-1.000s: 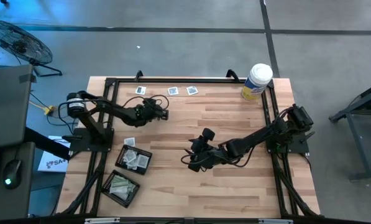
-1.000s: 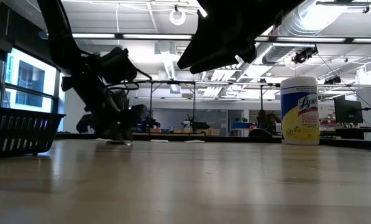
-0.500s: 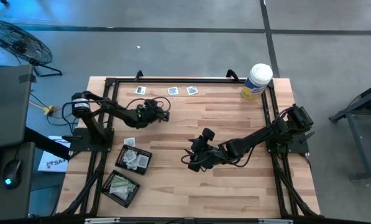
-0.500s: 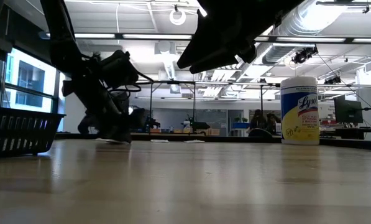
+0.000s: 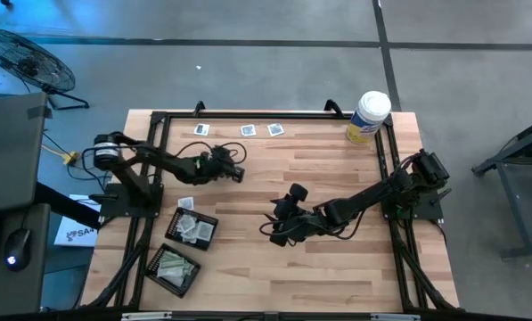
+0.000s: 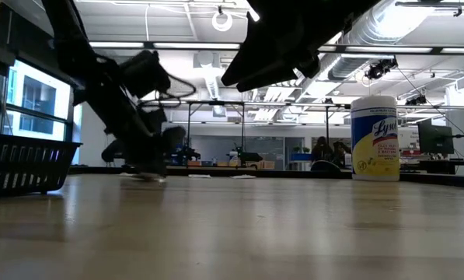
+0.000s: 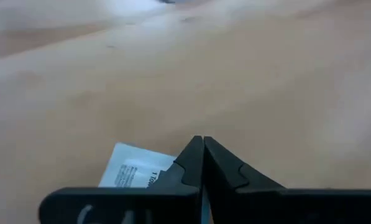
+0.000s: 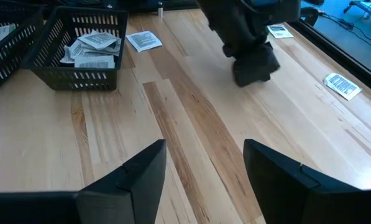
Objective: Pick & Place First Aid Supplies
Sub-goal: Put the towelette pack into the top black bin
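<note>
My left gripper (image 5: pixel 240 172) is down at the table's left-centre, its fingers shut with the tips together (image 7: pixel 203 140). A white first aid packet (image 7: pixel 133 169) lies flat on the wood right by them, its near part hidden under one finger. My right gripper (image 5: pixel 274 228) hangs open above the table's middle (image 8: pixel 204 163) with nothing between its fingers. More packets lie along the far edge (image 5: pixel 201 130) (image 5: pixel 248 131) (image 5: pixel 275 130), and one (image 5: pixel 186 203) lies beside the trays. My left gripper comes at the packet slanting down from the table's left, fingertips at the wood. One finger (image 7: pixel 186 167) covers the packet's edge (image 7: pixel 168 163). The packet lies flat on the table. Whether that edge is pinched between the fingers or only lies under them, I cannot tell.
Two black mesh trays (image 5: pixel 192 228) (image 5: pixel 175 268) holding packets stand at the near left. A white canister with a yellow label (image 5: pixel 368 117) stands at the far right corner. A black frame (image 5: pixel 248 114) runs round the table's edges. Bare wood (image 5: pixel 319 169) lies between the arms.
My left gripper has shut its fingers at the packet and rolled a little about its own axis, staying low over the same spot. My right gripper has kept still.
</note>
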`<action>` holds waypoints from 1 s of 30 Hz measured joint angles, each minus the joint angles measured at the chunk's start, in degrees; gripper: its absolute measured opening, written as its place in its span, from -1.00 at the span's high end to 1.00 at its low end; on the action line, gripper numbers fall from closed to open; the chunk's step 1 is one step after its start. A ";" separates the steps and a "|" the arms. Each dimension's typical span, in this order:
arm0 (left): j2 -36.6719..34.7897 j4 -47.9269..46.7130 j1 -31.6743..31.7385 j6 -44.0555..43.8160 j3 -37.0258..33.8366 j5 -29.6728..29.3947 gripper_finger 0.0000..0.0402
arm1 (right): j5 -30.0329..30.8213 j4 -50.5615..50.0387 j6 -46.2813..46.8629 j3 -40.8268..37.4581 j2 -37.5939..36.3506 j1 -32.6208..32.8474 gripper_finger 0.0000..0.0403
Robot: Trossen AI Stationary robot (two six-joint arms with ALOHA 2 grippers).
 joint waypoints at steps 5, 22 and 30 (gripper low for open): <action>-7.14 -4.58 -4.40 2.01 0.00 -0.14 1.00 | -0.02 0.00 0.00 0.00 0.00 0.00 -0.04; -40.96 -28.05 -49.89 -2.97 0.09 2.89 1.00 | 0.66 -0.36 -0.19 0.00 0.00 0.07 -0.04; -37.12 -35.86 -65.91 2.00 0.09 -6.39 1.00 | 0.75 2.91 -2.23 0.00 0.00 -0.09 -0.04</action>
